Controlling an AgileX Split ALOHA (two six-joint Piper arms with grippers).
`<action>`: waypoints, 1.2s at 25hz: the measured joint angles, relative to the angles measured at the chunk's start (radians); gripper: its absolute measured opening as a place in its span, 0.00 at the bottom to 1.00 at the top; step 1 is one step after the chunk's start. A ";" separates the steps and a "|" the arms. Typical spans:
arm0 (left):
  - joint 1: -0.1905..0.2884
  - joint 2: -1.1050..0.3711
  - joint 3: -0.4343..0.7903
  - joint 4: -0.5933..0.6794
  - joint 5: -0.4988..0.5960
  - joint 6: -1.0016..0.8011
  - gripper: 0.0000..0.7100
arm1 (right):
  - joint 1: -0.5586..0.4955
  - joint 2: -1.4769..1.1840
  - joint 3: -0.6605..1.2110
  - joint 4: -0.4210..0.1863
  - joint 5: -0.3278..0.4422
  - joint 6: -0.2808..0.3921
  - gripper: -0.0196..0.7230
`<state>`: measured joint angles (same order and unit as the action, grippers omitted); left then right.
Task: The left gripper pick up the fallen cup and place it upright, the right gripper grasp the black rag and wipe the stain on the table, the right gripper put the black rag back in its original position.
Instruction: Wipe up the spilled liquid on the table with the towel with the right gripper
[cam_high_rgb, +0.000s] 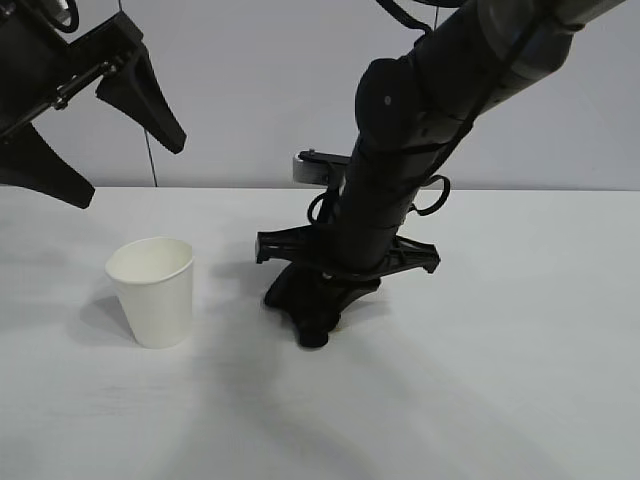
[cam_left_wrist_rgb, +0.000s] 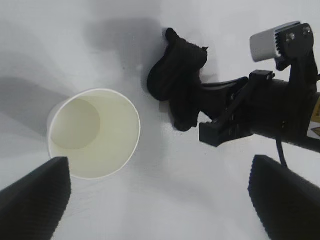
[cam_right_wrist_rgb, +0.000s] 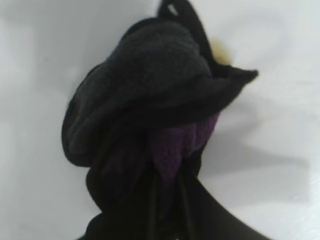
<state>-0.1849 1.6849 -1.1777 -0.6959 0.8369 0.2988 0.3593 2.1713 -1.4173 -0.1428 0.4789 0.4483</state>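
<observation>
The white paper cup (cam_high_rgb: 152, 290) stands upright on the table (cam_high_rgb: 500, 400), left of centre; in the left wrist view it (cam_left_wrist_rgb: 94, 132) shows from above, mouth open. My left gripper (cam_high_rgb: 95, 135) hangs open and empty above and left of the cup; its fingers (cam_left_wrist_rgb: 35, 200) frame bare table and part of the cup. My right gripper (cam_high_rgb: 318, 305) is shut on the black rag (cam_high_rgb: 300, 290) and presses it onto the table at the centre. In the right wrist view the rag (cam_right_wrist_rgb: 145, 105) fills the middle of the frame, with a purple streak. A sliver of the amber stain (cam_right_wrist_rgb: 221, 51) shows at the rag's far edge.
The right arm (cam_high_rgb: 430, 130) slants down from the upper right across the table's middle. A grey wall stands behind the table's back edge. Bare table lies in front and to the right.
</observation>
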 joint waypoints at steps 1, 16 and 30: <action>0.000 0.000 0.000 0.000 0.000 0.000 0.98 | -0.011 0.000 -0.001 0.000 0.000 0.000 0.07; 0.000 0.000 0.000 0.003 0.003 -0.001 0.98 | 0.267 0.009 -0.001 0.081 -0.034 -0.005 0.07; 0.000 0.000 0.000 0.004 0.004 -0.001 0.98 | 0.085 -0.043 0.045 0.097 0.095 -0.051 0.07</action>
<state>-0.1849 1.6849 -1.1777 -0.6920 0.8410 0.2975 0.4446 2.1278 -1.3728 -0.0460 0.5741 0.3974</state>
